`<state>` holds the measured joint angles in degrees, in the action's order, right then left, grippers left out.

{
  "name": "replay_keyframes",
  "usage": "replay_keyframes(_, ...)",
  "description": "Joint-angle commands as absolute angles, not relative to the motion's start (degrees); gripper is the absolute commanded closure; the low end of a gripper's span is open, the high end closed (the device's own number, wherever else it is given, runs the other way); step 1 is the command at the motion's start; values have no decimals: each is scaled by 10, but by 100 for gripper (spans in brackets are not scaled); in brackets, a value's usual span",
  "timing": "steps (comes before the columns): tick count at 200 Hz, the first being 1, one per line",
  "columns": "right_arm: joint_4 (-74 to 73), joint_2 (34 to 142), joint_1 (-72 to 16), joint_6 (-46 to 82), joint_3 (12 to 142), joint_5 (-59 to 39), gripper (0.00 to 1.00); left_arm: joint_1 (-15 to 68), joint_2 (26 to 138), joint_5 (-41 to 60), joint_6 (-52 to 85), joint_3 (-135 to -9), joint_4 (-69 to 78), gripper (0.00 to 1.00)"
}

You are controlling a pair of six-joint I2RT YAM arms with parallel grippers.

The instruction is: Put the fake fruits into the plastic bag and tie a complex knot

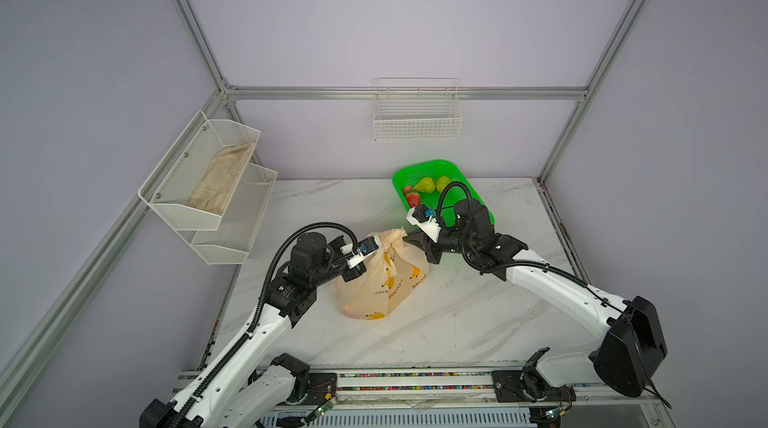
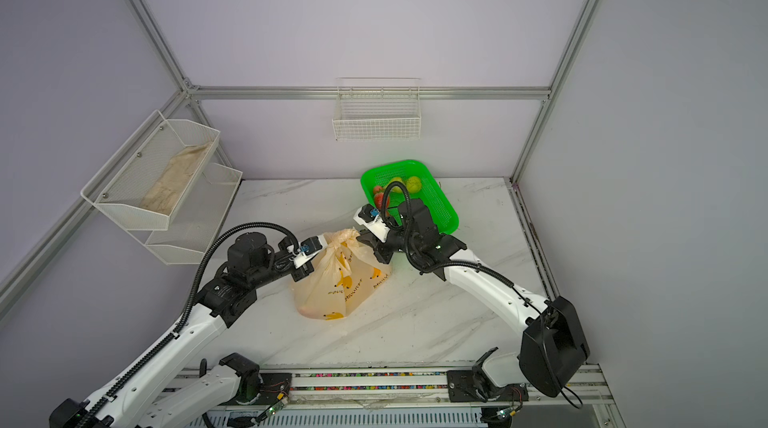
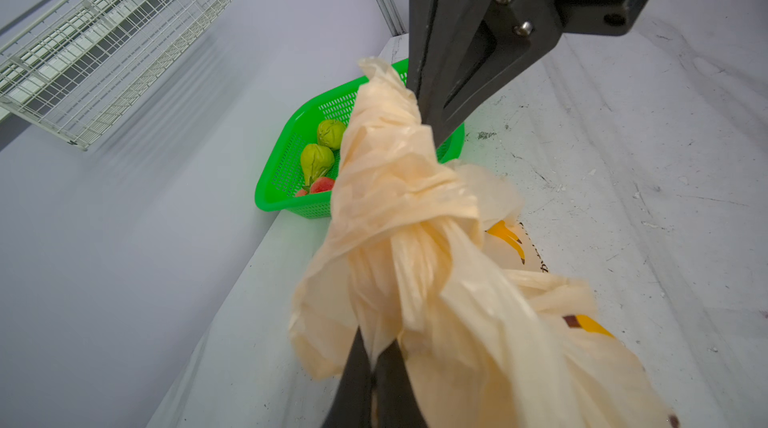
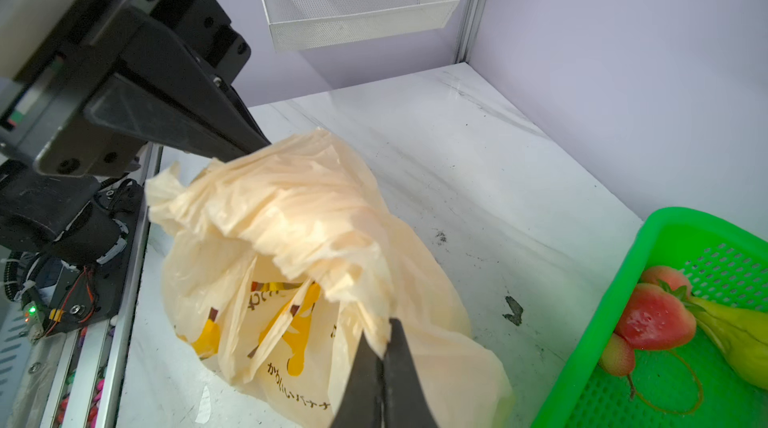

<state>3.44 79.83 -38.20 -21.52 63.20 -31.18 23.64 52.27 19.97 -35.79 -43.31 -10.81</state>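
The cream-peach plastic bag [image 1: 386,280] [image 2: 340,284] lies on the marble table between my two arms, its handle strips pulled up into a bunched twist [image 3: 407,222]. My left gripper [image 3: 372,347] [image 1: 380,249] is shut on one strip of the bag [image 3: 478,322]. From the opposite side my right gripper [image 4: 384,347] [image 1: 406,239] is shut on another strip of the bag [image 4: 291,218]. A reddish shape shows faintly through the bag's lower end. Two green pears [image 1: 426,185] [image 3: 316,160] and strawberries [image 1: 412,199] [image 4: 654,322] lie in the green basket.
The green mesh basket [image 1: 419,164] [image 4: 623,301] stands at the back right, just behind my right wrist. A white wire basket [image 1: 417,114] hangs on the back wall. A white two-tier mesh shelf [image 1: 208,181] holding a cloth hangs on the left wall.
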Motion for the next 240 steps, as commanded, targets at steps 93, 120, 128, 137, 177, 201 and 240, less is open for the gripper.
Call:
replay_keyframes(93,149,752,-381,-131,652,-171,100,230,508,151,-351,-474,-112,100)
replay_keyframes(120,172,749,-381,-122,658,-141,100,229,509,127,-347,-475,-107,100)
replay_keyframes(128,178,751,-381,-119,661,-136,100,229,510,118,-346,-476,-104,100)
replay_keyframes(137,186,754,-381,-118,666,-125,100,227,509,110,-342,-477,-101,100)
replay_keyframes(177,216,771,-381,-99,677,-45,100,224,510,55,-331,-479,-101,100)
replay_keyframes(201,221,774,-381,-81,665,-18,100,223,516,20,-325,-482,-126,100)
replay_keyframes(240,236,779,-380,-44,639,27,100,218,509,-48,-299,-478,-148,100)
